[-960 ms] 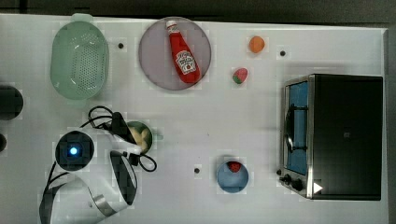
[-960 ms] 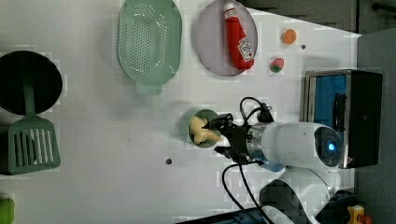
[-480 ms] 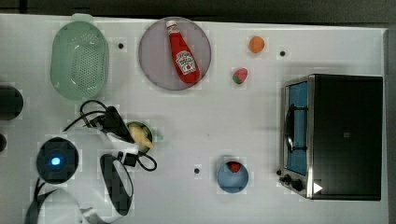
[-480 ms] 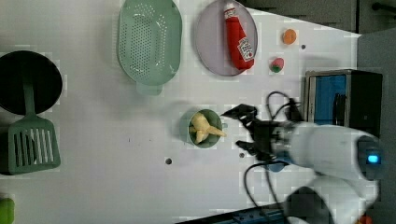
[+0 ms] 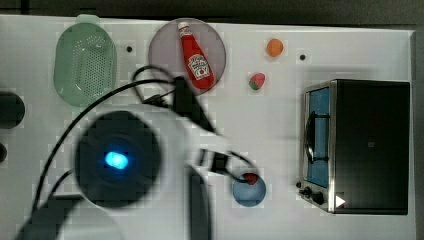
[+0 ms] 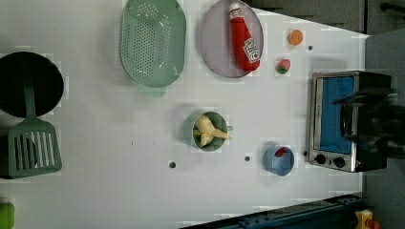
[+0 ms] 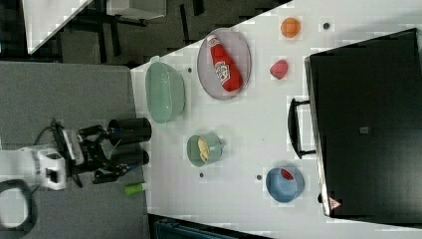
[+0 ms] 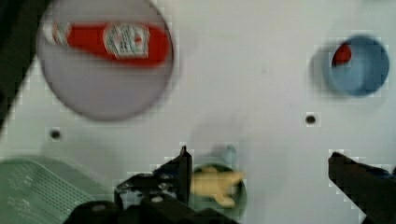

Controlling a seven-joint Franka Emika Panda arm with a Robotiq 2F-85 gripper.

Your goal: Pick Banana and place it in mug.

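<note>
- Banana (image 6: 208,130) sits inside mug (image 6: 191,138); one end pokes over the rim on the left view's right.
- Mug upright on the surface (image 6: 105,143), mid-area, between green basket (image 6: 153,43) and blue bowl (image 6: 279,161).
- Tool (image 8: 257,170) spread wide, empty, well above the mug in the wrist view; fingers (image 8: 182,168) clear of the banana.
- Right view: tool (image 7: 102,152) high above the surface, gripping nothing.
- Pick and place look done; nothing left but parking the arm.
</note>
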